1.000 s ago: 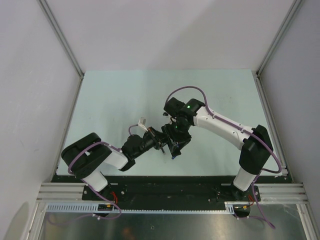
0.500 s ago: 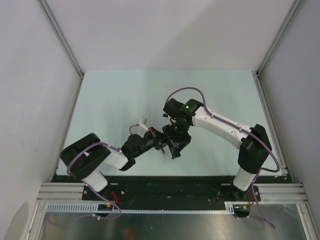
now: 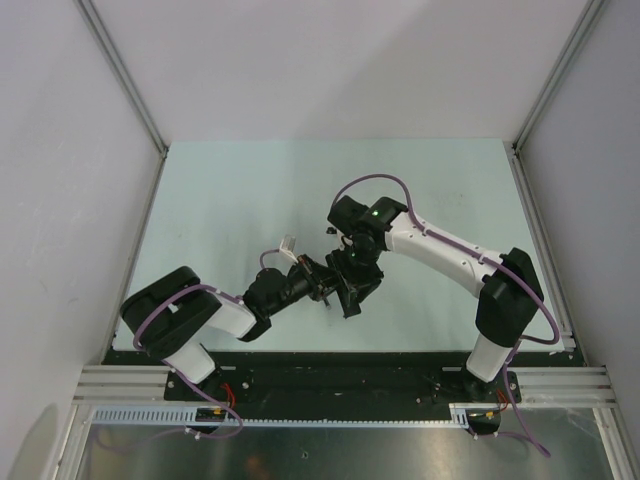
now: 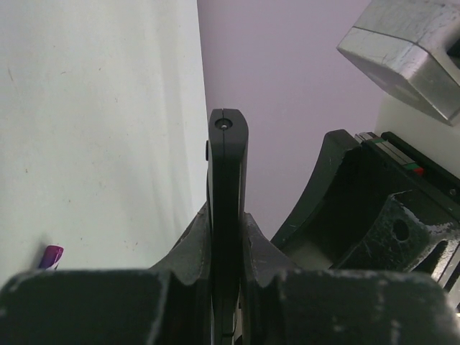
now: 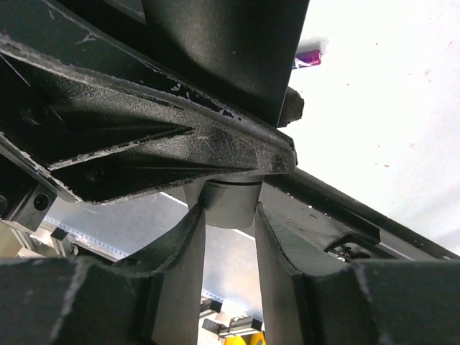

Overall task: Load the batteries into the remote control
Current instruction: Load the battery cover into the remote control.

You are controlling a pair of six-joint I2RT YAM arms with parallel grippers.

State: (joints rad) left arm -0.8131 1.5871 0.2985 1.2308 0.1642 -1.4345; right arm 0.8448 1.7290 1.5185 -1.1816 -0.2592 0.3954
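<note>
In the left wrist view my left gripper point(image 4: 228, 215) is shut on the remote control point(image 4: 228, 158), a slim black bar seen edge-on that sticks out past the fingertips. From above, the left gripper point(image 3: 322, 284) and the right gripper point(image 3: 350, 296) meet near the table's middle front. In the right wrist view a grey cylinder, a battery point(image 5: 230, 194), sits between the tips of my right gripper point(image 5: 228, 210) and touches both fingers. Its upper end is hidden under the black parts above. A purple battery point(image 5: 307, 57) lies loose on the table point(image 4: 50, 255).
The pale green table point(image 3: 230, 210) lies between white walls and metal frame posts. The right gripper's black body point(image 4: 374, 208) fills the right of the left wrist view. A small white connector point(image 3: 286, 243) on the left arm's cable sticks up beside the grippers.
The right gripper has shifted slightly against the left one. A small blue bit that showed just under it a second ago is now hidden. The left arm has stayed still.
</note>
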